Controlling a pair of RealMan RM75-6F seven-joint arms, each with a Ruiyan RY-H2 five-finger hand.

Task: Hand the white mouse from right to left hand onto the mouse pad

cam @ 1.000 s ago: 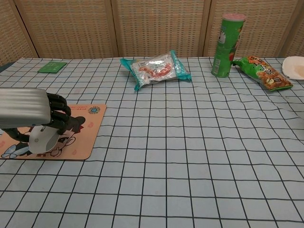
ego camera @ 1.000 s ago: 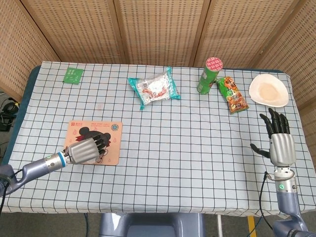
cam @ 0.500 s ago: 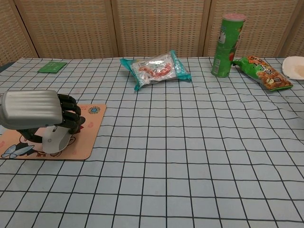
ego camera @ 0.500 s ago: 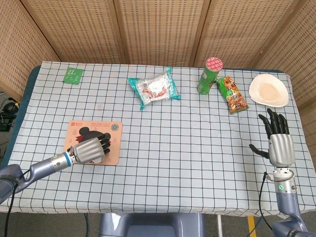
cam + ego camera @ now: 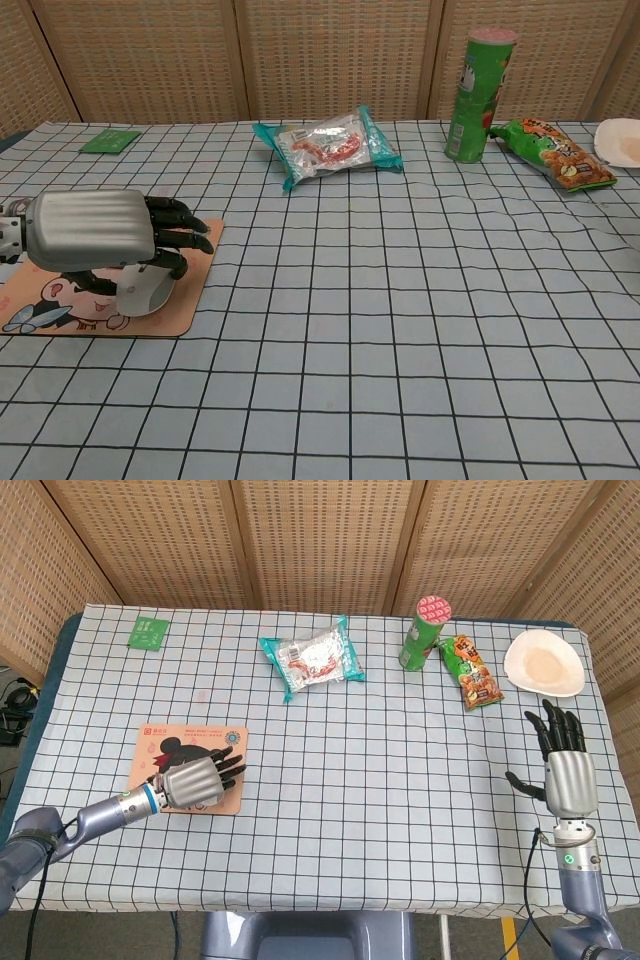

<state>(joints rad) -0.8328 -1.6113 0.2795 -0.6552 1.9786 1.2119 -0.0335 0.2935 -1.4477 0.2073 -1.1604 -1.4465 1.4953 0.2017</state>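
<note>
My left hand (image 5: 95,232) hovers over the white mouse (image 5: 142,290), which sits on the mouse pad (image 5: 226,742), fingers spread and seemingly letting go so it rests there, while my right hand (image 5: 566,770), empty with fingers apart, waits far from the pad.

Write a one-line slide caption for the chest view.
Left robot hand, fingers extended, over the white mouse resting on the mouse pad.

white mouse (image 5: 143,291) mostly hidden under left robot hand (image 5: 95,231), plate (image 5: 620,141) cut off
</note>
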